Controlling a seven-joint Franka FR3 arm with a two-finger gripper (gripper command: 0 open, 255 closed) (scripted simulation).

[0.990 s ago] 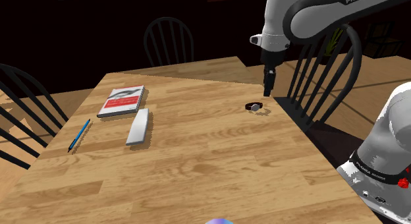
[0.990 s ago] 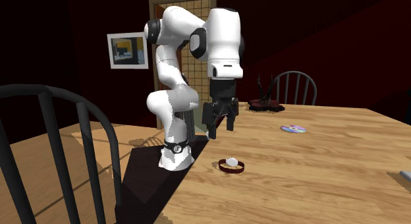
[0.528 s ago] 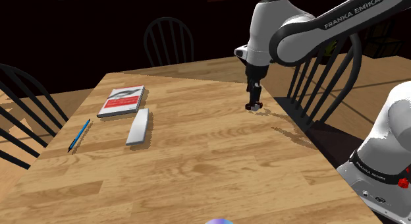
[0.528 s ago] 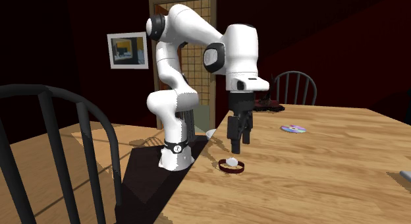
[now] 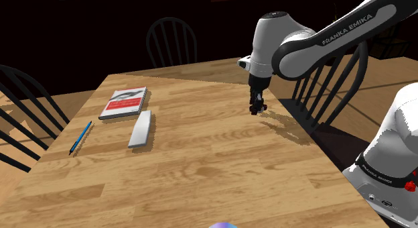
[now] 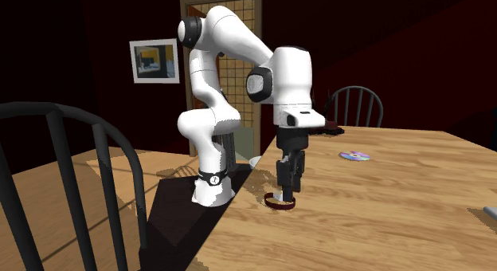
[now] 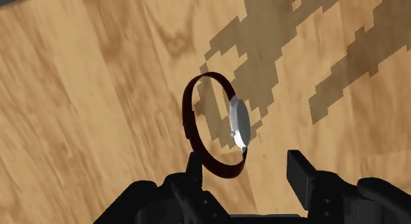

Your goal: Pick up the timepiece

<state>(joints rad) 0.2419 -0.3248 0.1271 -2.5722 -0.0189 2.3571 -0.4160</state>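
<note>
Ahead of the spread jaws, wrist view: wristwatch point(image 7: 238, 122) on table point(image 7: 99, 91), strap loop crowding one finger point(image 7: 193, 167), dial nearer gripper point(image 7: 245, 173) centreline. Shoulder view, upper right of centre: gripper down at wristwatch. Second exterior view, lower centre: likewise.

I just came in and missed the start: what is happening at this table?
The white arm is going for a wristwatch with a dark red strap that lies on the wooden table. Its black gripper hangs low over the watch, fingers open, part of the strap between them. Nothing is gripped yet.
</note>
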